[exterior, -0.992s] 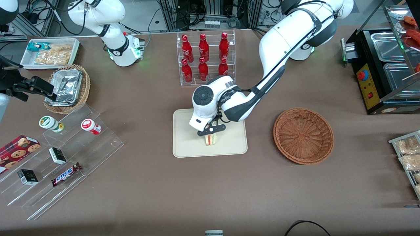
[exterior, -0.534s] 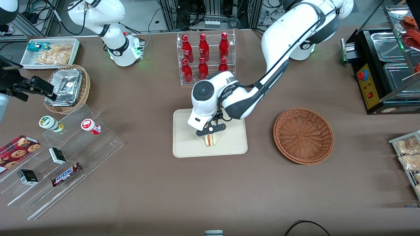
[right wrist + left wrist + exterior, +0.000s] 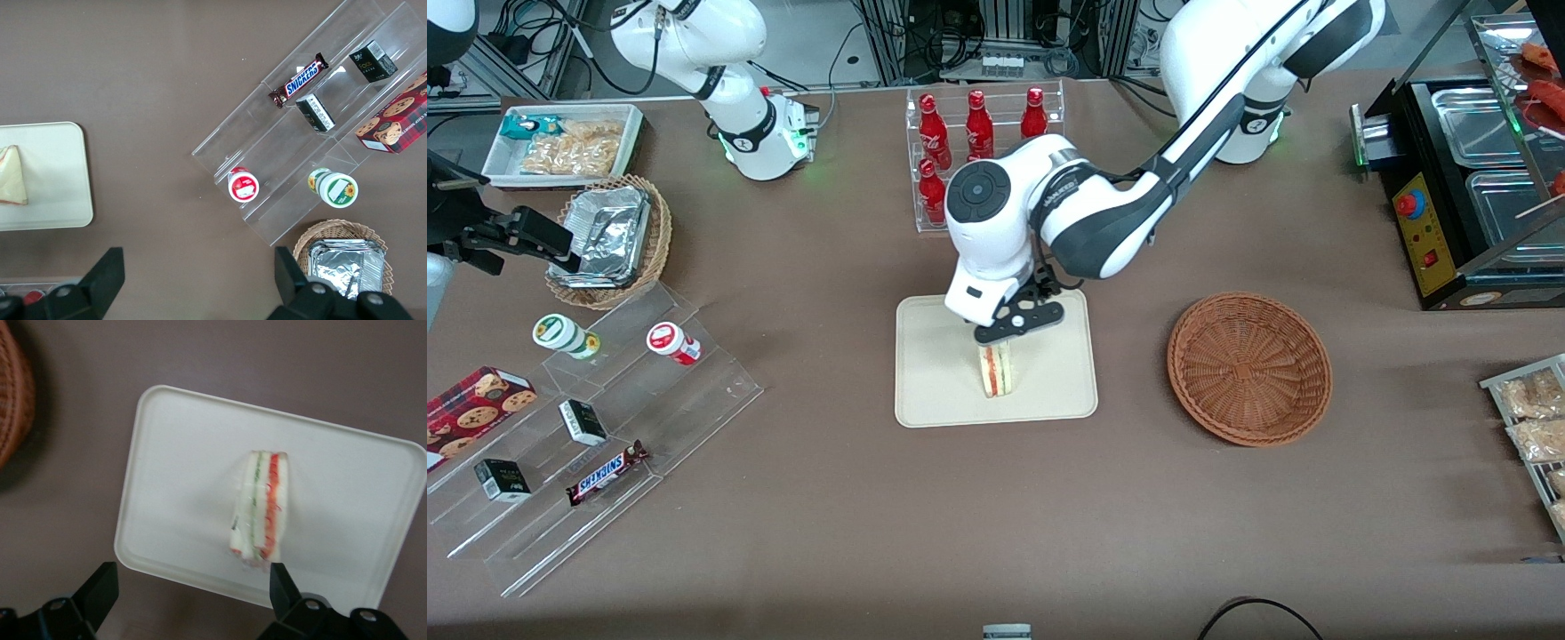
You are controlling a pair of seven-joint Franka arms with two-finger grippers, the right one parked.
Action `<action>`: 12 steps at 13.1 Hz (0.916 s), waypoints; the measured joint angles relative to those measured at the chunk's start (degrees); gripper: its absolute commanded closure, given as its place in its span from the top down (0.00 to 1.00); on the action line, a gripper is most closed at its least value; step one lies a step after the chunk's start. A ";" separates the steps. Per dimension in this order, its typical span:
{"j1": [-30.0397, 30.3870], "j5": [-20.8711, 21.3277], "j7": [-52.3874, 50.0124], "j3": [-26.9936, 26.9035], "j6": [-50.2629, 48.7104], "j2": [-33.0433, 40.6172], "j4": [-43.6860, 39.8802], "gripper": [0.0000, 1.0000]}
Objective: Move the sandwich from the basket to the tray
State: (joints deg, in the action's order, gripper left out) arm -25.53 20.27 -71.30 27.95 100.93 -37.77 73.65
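Front view shows the sandwich (image 3: 996,370) standing on its edge on the cream tray (image 3: 934,391), cut face with red and green layers toward the camera. The end effector (image 3: 1018,322) hangs well above it, fingers (image 3: 100,590) spread wide and gripping nothing, so the release looks done. The wicker basket (image 3: 1249,366) sits empty toward the working arm's end of the worktop.

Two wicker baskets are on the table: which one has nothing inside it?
The round reddish-brown woven basket, toward the working arm's end beside the cream rectangular tray. The lighter wicker basket holds a foil container. The left gripper hovers above the triangular sandwich, jaws open.
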 measured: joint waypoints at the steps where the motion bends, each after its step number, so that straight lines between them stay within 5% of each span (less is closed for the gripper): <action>1: 0.10 -1.31 0.03 -1.35 -0.70 0.73 0.65 1.00; 6: 0.34 -11.87 10.96 -13.23 -4.28 6.93 4.62 1.00; 12: 0.68 -17.16 22.40 -22.84 -4.58 12.38 9.74 1.00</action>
State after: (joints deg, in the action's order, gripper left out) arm -24.85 3.11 -48.90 5.11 96.35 -25.40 83.39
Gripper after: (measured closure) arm 0.000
